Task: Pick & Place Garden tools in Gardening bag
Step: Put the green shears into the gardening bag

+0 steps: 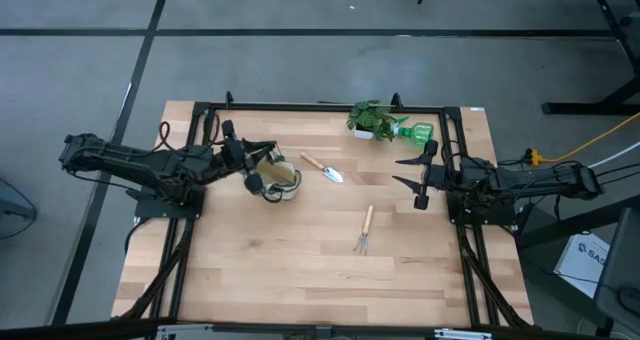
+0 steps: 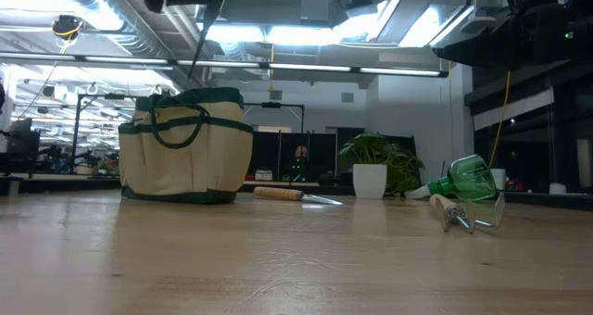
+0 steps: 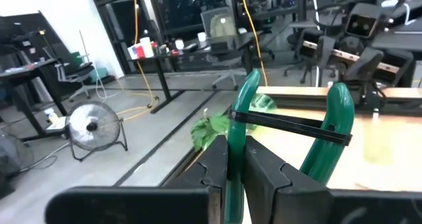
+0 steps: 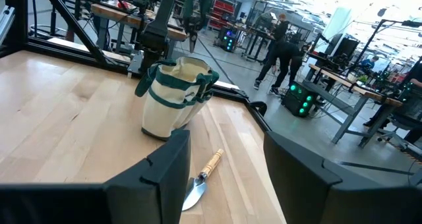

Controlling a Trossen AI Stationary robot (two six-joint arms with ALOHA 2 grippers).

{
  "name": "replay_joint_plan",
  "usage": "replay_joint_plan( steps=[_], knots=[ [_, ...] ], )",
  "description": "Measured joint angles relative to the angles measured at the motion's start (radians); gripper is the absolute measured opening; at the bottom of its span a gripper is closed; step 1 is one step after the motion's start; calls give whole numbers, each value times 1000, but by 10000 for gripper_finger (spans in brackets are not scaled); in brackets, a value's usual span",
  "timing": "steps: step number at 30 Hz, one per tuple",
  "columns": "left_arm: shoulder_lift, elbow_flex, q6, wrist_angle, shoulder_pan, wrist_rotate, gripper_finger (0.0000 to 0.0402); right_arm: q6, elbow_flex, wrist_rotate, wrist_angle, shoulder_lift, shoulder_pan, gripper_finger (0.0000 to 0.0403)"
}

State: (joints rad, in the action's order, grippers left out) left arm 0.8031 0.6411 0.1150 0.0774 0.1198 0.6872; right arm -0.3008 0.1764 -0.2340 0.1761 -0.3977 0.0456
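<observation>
Tabletop: pruning shears (image 3: 239,128) in left hand (image 3: 239,174)

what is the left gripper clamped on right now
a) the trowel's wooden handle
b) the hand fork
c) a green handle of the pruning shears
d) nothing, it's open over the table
c: the left wrist view shows the left gripper shut on a green handle of the pruning shears, and from above it sits at the gardening bag, while the trowel and hand fork lie free on the table.
</observation>
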Motion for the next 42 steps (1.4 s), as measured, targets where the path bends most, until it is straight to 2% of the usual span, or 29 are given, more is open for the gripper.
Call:
replay_joint_plan(
  steps=[8,11,16,21,27,36,42],
  knots=[
    [-67,0,106,4,-56,-32,24,0,0,0,0,0,0,195],
    [-73,0,105,8,-104,-151,24,0,0,0,0,0,0,195],
    [-62,0,79,-24,-196,-418,24,0,0,0,0,0,0,195],
    [-27,0,79,-132,-282,-458,24,0,0,0,0,0,0,195],
    [48,0,11,-206,-334,-652,24,0,0,0,0,0,0,195],
    [122,0,-32,-324,-333,-619,24,0,0,0,0,0,0,195],
    [147,0,-42,-345,-330,-600,35,0,0,0,0,0,0,195]
  ],
)
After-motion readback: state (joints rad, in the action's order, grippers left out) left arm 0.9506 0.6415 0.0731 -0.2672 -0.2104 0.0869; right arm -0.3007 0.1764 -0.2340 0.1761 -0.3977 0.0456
